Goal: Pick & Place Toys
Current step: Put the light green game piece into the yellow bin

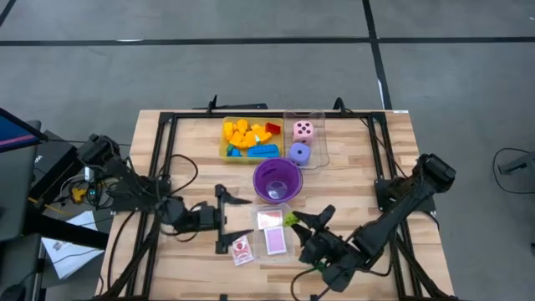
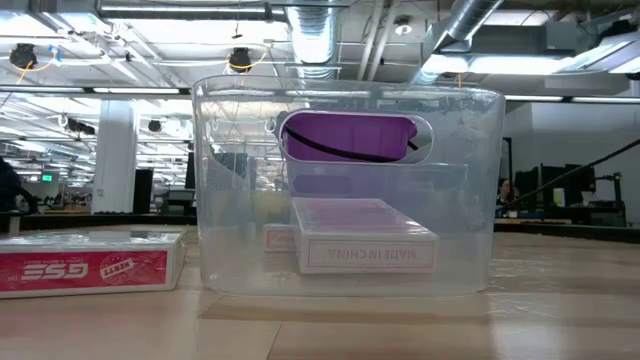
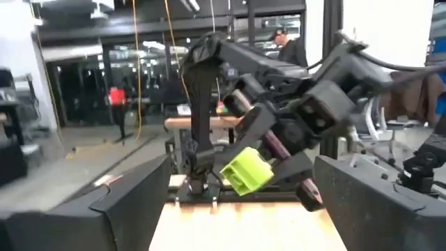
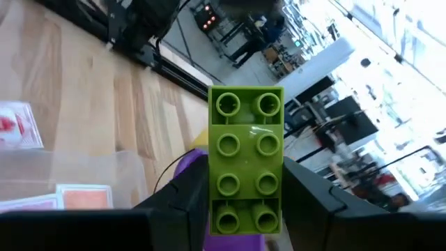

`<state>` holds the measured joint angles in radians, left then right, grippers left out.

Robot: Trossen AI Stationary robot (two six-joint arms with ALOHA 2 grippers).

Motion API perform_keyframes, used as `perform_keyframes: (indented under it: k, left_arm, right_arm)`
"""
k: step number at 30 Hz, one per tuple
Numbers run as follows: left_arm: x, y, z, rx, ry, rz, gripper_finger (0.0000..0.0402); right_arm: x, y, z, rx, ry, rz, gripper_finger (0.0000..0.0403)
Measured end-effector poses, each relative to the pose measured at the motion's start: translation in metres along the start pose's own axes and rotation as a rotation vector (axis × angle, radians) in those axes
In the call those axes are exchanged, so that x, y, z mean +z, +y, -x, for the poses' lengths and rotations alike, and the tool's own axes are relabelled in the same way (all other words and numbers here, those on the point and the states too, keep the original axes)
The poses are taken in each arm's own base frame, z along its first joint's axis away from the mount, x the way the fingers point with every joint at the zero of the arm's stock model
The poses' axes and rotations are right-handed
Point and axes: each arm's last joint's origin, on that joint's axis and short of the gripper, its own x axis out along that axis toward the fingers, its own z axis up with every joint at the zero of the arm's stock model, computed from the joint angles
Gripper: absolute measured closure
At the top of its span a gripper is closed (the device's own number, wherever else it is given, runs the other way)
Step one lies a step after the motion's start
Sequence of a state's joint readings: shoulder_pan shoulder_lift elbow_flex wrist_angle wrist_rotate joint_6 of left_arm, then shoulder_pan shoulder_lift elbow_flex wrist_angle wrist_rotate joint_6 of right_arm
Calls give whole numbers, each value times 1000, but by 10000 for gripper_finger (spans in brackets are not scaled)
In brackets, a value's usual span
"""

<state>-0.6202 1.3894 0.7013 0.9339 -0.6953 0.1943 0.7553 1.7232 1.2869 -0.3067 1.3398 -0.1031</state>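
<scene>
Green brick (image 4: 247, 167) pinched in right gripper (image 1: 294, 221), raised at 3 o'clock of clear tray (image 1: 269, 219), 5 o'clock of purple cup (image 1: 277, 180). Left gripper (image 1: 222, 220) spread wide, empty, at tray's 9 o'clock, near red card box (image 1: 242, 250).

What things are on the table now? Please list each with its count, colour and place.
Bricks: many, yellow, orange, blue, one red, in the yellow tray at the far side.
Dice: two, pink and purple, in the far clear tray.
Cup: one, purple, at the middle.
Card packs: two, pinkish, in the near clear tray; one white-red, on the table beside that tray.
Green brick: one, held above the near tray's edge.
Left gripper: open, raised beside the near tray.
Right gripper: shut on the green brick.
</scene>
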Motion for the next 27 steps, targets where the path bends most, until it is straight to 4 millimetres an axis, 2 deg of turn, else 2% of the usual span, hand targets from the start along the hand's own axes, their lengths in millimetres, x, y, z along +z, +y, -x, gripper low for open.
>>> perform_keyframes:
  k: [7,17,27]
  left_arm:
    - [-14,6,-17,-64,3,94,68]
    - [-30,-1,-38,-38,41,123,64]
    - [-38,1,-57,7,71,198,64]
  right_arm:
    - [3,21,-19,-51,9,83,271]
    - [15,17,-25,-73,-15,42,271]
    - [15,16,-29,-78,-9,60,271]
